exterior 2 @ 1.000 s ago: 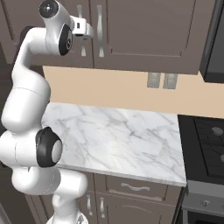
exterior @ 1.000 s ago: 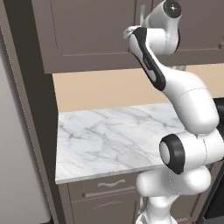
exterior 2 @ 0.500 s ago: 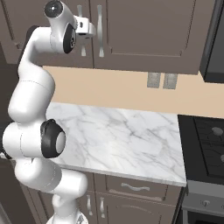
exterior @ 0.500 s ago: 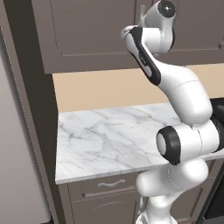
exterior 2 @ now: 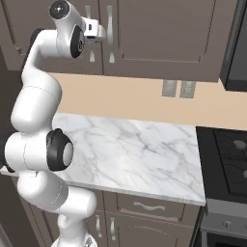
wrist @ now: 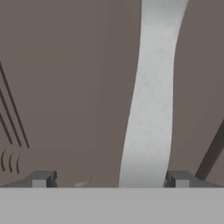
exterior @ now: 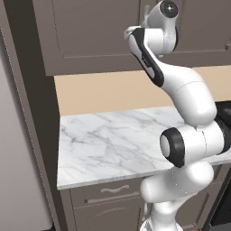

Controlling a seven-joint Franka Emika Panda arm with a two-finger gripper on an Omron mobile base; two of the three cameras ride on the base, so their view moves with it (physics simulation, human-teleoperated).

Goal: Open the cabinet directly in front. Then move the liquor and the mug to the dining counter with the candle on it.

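Two doors of the cabinet [exterior 2: 159, 34] hang shut above the marble worktop [exterior 2: 140, 154], each with a wavy silver handle, and the arm has crept a little closer to them than it was a second ago, its upper link leaning further toward the wall in both base views while the cameras and the rest of the scene stay put. Starting at the left of the right base view, the white arm rises from the lower corner, bends at its dark elbow, and ends high up with the gripper [exterior 2: 99, 33] pressed in next to the left door's handle [exterior 2: 91, 36]; the right door's handle [exterior 2: 110, 34] stands just beside it, untouched. In the hand view the two fingertips [wrist: 41, 178] stand wide apart, holding nothing, and one silver handle [wrist: 151, 96] runs up between them, nearer the right tip than the left, though whether either tip touches it cannot be told. Further right in the right base view, two wall outlets [exterior 2: 178, 89] sit on the beige backsplash, and a black stove [exterior 2: 226, 159] adjoins the worktop's right edge.
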